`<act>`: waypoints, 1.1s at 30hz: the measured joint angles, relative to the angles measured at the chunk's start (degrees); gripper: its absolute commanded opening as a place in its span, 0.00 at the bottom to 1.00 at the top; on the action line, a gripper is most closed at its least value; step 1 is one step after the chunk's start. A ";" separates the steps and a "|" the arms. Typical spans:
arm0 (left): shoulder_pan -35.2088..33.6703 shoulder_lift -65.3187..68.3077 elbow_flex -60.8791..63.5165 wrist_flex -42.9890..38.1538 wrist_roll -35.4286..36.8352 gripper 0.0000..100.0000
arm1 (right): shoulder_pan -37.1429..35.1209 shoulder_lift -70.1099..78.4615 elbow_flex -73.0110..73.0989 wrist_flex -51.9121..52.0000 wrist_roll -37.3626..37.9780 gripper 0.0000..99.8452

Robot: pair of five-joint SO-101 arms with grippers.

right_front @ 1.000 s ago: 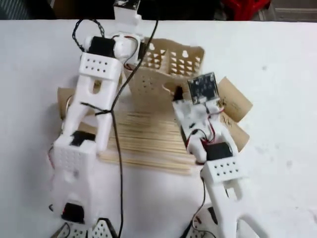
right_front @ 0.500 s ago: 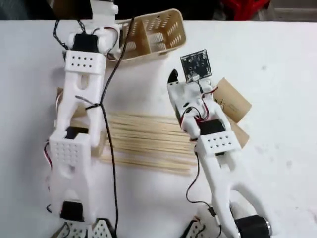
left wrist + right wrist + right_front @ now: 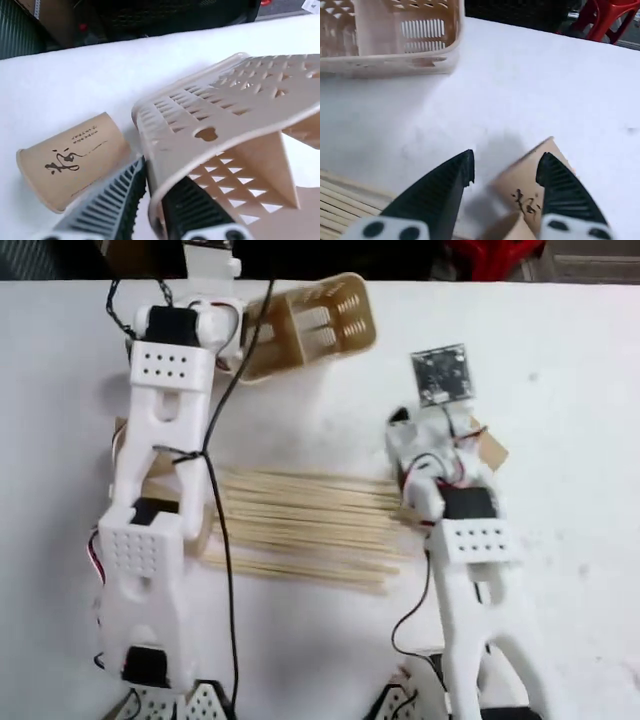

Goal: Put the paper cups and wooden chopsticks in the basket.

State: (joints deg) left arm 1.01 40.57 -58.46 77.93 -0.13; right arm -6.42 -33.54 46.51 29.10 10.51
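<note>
As far as we can tell, nothing's in the basket (image 3: pixel 310 320) yet, so pretty much the whole job is left. Our left end effector (image 3: pixel 152 175) is clamped on its wall, holding it tipped near the desk's (image 3: pixel 560 390) far edge. The chopsticks (image 3: pixel 300 525) lie piled between the arms. One paper cup (image 3: pixel 70 160) lies on its side beside the basket, and the right end effector (image 3: pixel 507 157) is spread wide around another cup (image 3: pixel 530 197).

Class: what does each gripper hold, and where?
Left gripper clamps the basket by its end wall; right gripper, open over a cup, holds nothing.
</note>
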 measured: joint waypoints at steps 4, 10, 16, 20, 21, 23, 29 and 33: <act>1.76 0.26 -4.22 5.27 0.00 0.02 | 3.96 -3.43 -0.26 5.71 3.96 0.21; 5.01 0.53 -15.03 17.32 0.09 0.02 | 8.00 -4.84 -0.26 10.64 4.92 0.21; 5.80 0.53 -18.11 21.45 0.09 0.02 | 11.52 -5.19 -1.67 14.33 5.19 0.21; 5.80 0.53 -17.93 21.45 0.09 0.03 | 14.59 -5.19 -4.13 19.34 8.18 0.21; 5.71 0.53 -17.49 21.45 0.09 0.05 | 14.95 -5.19 -4.48 20.40 9.05 0.21; 5.63 0.44 -16.62 21.36 0.09 0.11 | 15.21 -5.19 -4.75 22.15 11.43 0.21; 5.54 0.44 -13.89 21.19 0.09 0.17 | 15.03 -5.19 -4.75 26.81 19.25 0.21; 4.40 0.44 -13.89 19.08 -0.53 0.17 | 14.33 -5.19 -4.75 28.84 20.40 0.21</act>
State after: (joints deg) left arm 5.41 41.01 -72.35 97.01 -0.66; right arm 7.91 -38.73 41.76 57.93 30.90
